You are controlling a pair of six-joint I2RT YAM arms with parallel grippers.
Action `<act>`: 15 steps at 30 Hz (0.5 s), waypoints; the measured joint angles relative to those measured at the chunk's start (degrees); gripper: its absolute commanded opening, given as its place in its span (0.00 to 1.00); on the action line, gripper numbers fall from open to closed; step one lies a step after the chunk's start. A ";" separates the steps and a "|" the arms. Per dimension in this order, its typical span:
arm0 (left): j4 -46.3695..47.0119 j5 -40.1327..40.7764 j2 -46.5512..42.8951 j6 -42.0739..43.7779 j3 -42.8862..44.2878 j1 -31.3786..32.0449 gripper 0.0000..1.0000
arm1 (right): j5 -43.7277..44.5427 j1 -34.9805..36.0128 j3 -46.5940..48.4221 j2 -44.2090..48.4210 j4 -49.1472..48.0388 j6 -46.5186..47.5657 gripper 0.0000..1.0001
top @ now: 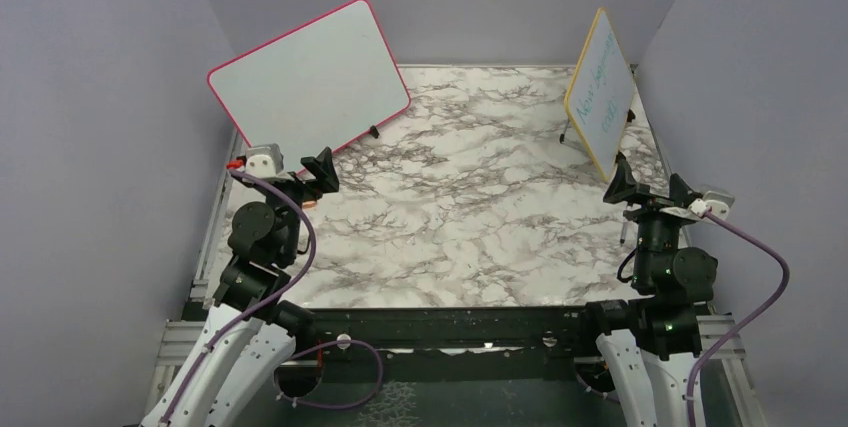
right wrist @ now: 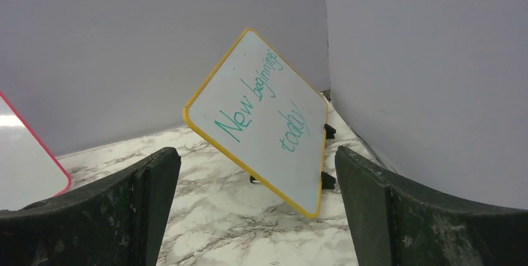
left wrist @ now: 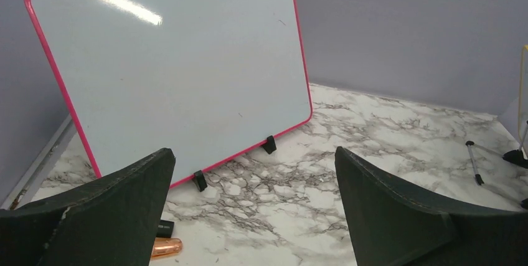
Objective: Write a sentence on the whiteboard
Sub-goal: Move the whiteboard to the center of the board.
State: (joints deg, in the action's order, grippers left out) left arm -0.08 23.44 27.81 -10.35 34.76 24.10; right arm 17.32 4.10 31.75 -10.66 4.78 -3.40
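The whiteboard (top: 310, 82) with its pink-red frame leans on small black feet at the back left. Its face (left wrist: 174, 73) is blank, and no sentence is in view on it. A corner of the whiteboard (right wrist: 25, 160) also shows at the left edge of the right wrist view. My left gripper (top: 295, 169) hovers just in front of the board's lower edge, open and empty (left wrist: 252, 154). My right gripper (top: 652, 187) is at the right side of the table, open and empty (right wrist: 256, 154), facing the yellow-framed board.
A yellow-framed board (top: 600, 97) with teal writing (right wrist: 261, 119) stands at the back right. A thin silver pen (left wrist: 474, 161) lies near it. A copper-coloured cylinder (left wrist: 165, 248) and a small black piece (left wrist: 165, 227) lie under my left gripper. Purple walls close in three sides.
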 measured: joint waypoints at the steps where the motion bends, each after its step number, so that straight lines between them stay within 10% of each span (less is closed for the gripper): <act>1: 0.00 0.00 0.00 -0.07 0.00 -0.02 0.99 | 0.00 0.07 0.00 0.09 0.00 0.00 1.00; 15: -0.72 -0.04 4.22 -1.07 0.46 -0.52 0.99 | -0.07 0.68 0.00 0.50 0.02 0.00 1.00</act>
State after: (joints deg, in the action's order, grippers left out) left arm -0.80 23.40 32.03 -11.42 35.22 23.57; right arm 17.26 4.78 31.75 -10.15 4.80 -3.40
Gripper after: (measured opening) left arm 0.990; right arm 0.998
